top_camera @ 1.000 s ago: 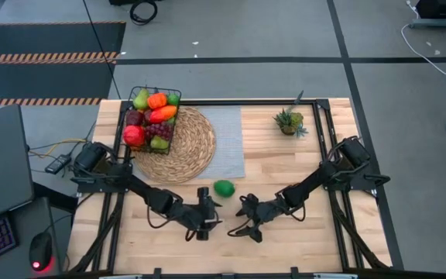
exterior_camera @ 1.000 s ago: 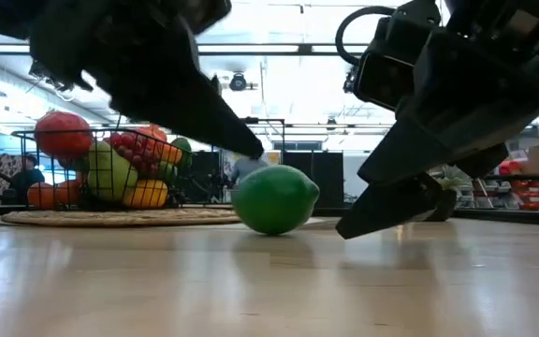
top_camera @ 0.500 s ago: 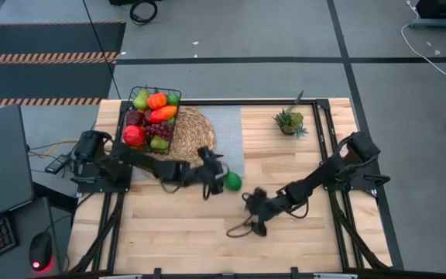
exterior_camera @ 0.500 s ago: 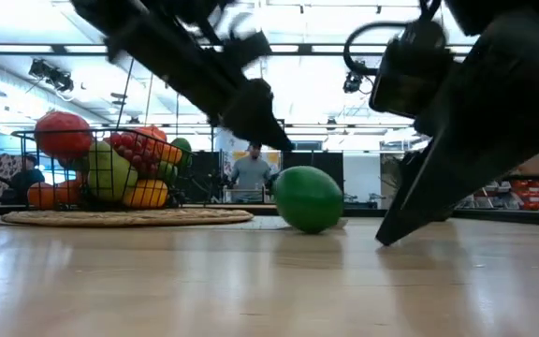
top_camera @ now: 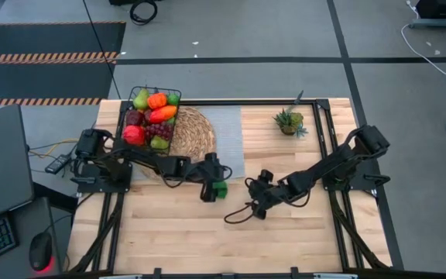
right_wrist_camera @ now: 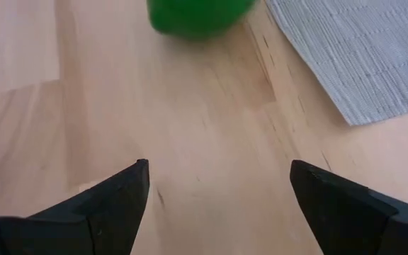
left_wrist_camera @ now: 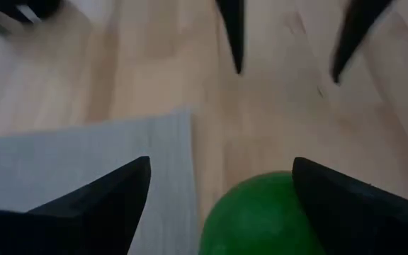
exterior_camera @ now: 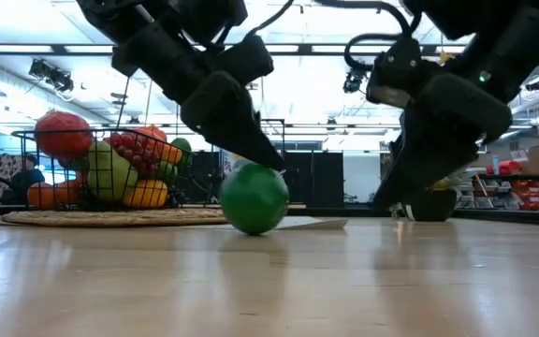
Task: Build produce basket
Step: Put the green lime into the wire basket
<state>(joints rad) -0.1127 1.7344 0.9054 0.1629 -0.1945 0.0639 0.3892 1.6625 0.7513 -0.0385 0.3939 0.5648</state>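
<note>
The black wire basket [top_camera: 152, 116] stands on the round straw mat, heaped with an apple, pear, grapes and orange-red produce. One green lime [top_camera: 221, 188] lies on the bare wood by the grey cloth's near corner. My left gripper [top_camera: 214, 189] is open and tipped down over the lime, one finger on each side of it [left_wrist_camera: 221, 164]. My right gripper [top_camera: 252, 198] is open, low over the wood to the lime's right, and faces the lime [right_wrist_camera: 197, 18]. My left gripper comes at the lime from above at a slant, open. The lime's side [left_wrist_camera: 289, 205] lies against one finger [left_wrist_camera: 324, 202], and the other finger stands clear of it. A fingertip meets the lime's top [exterior_camera: 268, 168]. The lime rests on the table.
The round straw mat [top_camera: 188, 151] and the grey cloth [top_camera: 227, 136] lie at the far left. A spiky potted plant [top_camera: 289, 122] stands at the far right. A loose cable loop [top_camera: 235, 217] lies near my right gripper. Bare wood stretches along the near edge.
My left gripper has swung from the near middle toward the far edge and come over the lime. The lime rolled a little to the right and farther off, then came back left. My right gripper has moved toward the far edge and slightly right.
</note>
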